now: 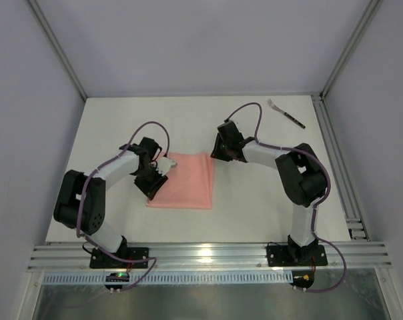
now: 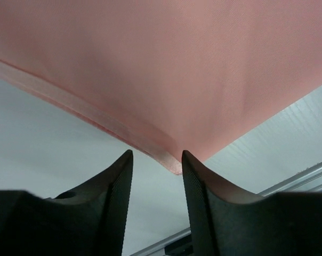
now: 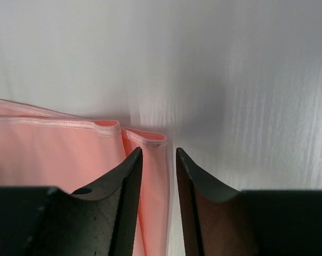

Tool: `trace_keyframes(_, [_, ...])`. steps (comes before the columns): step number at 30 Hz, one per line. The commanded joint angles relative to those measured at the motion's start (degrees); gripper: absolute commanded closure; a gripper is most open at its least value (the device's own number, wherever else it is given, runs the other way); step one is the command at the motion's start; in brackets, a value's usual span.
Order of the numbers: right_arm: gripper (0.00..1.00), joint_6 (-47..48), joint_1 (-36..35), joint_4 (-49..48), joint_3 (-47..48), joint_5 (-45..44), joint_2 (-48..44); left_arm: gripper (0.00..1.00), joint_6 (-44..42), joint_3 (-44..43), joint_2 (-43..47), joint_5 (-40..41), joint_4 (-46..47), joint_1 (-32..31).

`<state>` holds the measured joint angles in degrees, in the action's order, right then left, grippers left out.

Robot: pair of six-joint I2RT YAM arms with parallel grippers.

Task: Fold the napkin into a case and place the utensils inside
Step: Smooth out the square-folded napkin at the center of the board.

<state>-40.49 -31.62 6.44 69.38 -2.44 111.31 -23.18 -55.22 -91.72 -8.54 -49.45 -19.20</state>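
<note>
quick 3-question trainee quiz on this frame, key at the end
1. True or false: the fork lies on the napkin.
2. Which napkin corners are the left pincer and right pincer at? A) the near ones B) the near left and far right ones C) neither is at a corner
3. Fill in: both pincers' jaws stand ___.
Key: 1 false; 2 B; 3 open.

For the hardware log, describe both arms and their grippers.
The left arm and right arm have black joints, white links and a looping purple cable. The left gripper and right gripper each have two black tapered fingers with ribbed inner faces.
</note>
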Motion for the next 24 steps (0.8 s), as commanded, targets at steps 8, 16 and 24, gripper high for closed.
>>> trace_keyframes(8, [0.57, 13.15, -1.43, 6.31, 6.91, -2.66, -6.01, 0.44, 6.03, -13.23, 2.80, -2.26, 1.37, 6.36])
trace_keyframes(16, [0.66, 13.60, -3.36, 4.02, 9.27, 4.54, -0.75, 0.50, 10.17, -19.48, -9.25, -3.15, 8.66, 9.88])
trace_keyframes(24, [0.62, 12.46, -3.28, 5.95, 12.62, 6.66, 4.79, 0.50, 11.66, -23.52, -17.43, -4.65, 12.01, 10.41])
